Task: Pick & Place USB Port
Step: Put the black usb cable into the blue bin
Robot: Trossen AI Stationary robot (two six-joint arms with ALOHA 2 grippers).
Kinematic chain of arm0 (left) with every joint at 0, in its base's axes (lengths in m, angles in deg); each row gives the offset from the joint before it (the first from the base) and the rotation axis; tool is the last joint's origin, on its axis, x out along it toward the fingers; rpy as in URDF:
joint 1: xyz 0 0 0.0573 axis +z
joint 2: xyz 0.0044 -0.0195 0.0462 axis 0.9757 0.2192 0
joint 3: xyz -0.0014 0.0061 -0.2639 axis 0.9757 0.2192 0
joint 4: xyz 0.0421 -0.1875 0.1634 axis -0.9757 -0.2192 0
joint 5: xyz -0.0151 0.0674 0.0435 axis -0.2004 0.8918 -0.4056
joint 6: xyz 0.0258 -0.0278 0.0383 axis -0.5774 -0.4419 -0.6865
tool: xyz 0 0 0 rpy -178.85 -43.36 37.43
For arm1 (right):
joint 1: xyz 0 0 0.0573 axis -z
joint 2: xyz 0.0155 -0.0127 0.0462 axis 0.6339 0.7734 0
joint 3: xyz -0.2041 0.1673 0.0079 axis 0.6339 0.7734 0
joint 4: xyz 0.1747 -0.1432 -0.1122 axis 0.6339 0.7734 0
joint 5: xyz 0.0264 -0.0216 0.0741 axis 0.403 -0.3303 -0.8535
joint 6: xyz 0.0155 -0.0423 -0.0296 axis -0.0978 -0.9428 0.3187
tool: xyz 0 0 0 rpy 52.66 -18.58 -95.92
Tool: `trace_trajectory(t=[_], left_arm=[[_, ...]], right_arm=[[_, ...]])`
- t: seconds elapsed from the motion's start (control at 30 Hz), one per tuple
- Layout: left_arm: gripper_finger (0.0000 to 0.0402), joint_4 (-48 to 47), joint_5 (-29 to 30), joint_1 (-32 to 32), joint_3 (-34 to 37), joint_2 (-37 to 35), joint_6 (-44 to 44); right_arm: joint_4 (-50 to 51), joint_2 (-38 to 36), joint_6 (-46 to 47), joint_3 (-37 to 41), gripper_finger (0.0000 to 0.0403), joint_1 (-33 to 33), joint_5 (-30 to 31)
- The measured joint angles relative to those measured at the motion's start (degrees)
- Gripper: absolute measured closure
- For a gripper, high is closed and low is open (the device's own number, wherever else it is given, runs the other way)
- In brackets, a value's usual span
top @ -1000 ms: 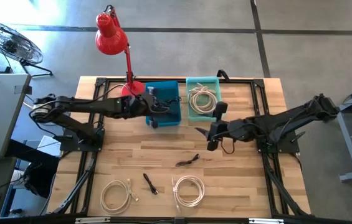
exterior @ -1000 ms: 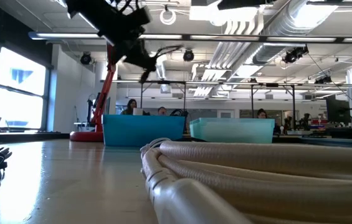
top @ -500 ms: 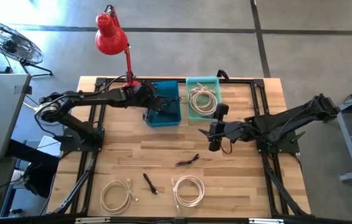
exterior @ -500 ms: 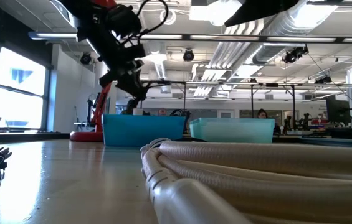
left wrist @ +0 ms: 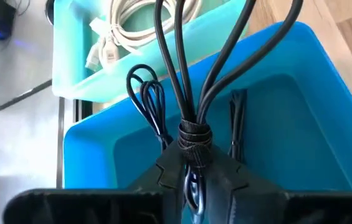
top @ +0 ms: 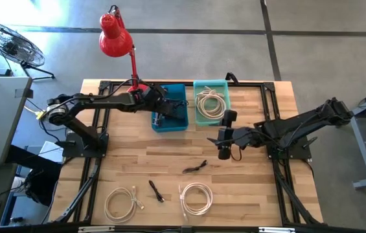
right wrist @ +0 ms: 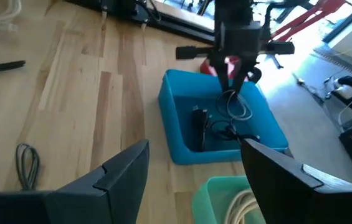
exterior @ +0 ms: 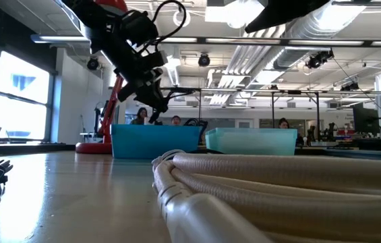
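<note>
My left gripper [top: 160, 111] is over the blue bin [top: 177, 123] and is shut on a bundled black cable [left wrist: 191, 74]; its loops reach down into the bin [right wrist: 238, 107]. Other black cables [left wrist: 237, 113] lie on the bin floor. The teal bin [top: 199, 87] beside it holds a coiled white cable [top: 210, 103]. My right gripper [top: 223, 147] hovers open over the table, right of centre, touching nothing. Another black cable [top: 195, 167] lies on the wood nearer the front. My left gripper pinches the black cable bundle between its two fingers [left wrist: 166, 169] at the wrapped tie [left wrist: 194, 135] that binds the strands. It comes from above, pointing down into the blue bin [left wrist: 300, 124]. The loops hang below the fingers; I cannot tell whether they touch the floor.
A red desk lamp [top: 114, 35] stands at the far edge, left of the bins. Near the front edge lie two white cable coils [top: 123, 202] [top: 195, 197] and a short black cable [top: 155, 191]. Bare wood lies between the bins and these.
My left gripper has come down with the black cable from high above the table to just over the blue bin, its arm folding at the elbow. The cable's loops now hang into the bin. Its fingers have stayed shut on the bundle.
</note>
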Motion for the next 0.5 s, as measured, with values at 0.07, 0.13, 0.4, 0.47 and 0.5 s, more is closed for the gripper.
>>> trace_trajectory(t=[0.07,0.13,0.4,0.47,0.5], left_arm=[[0.0352,0.26,0.02,-0.02,0.00,0.00,-2.00],[0.0336,0.22,0.20,-0.39,0.00,0.00,-2.68],[0.0262,-0.17,11.73,-2.13,0.00,0.00,-2.02],[0.0245,-0.18,13.62,-2.86,0.00,0.00,-2.04],[0.0237,-0.17,14.62,-3.35,0.00,0.00,-2.05]], right_arm=[[1.01,0.02,0.75,0.00,0.0155,0.02,-0.59],[1.88,0.02,1.39,0.00,0.0155,0.02,-0.66],[2.10,0.02,1.70,0.00,0.0155,0.02,-0.23],[2.14,0.02,1.70,0.00,0.0155,0.02,-0.25],[2.14,0.02,1.70,0.00,0.0155,0.02,-0.27]])
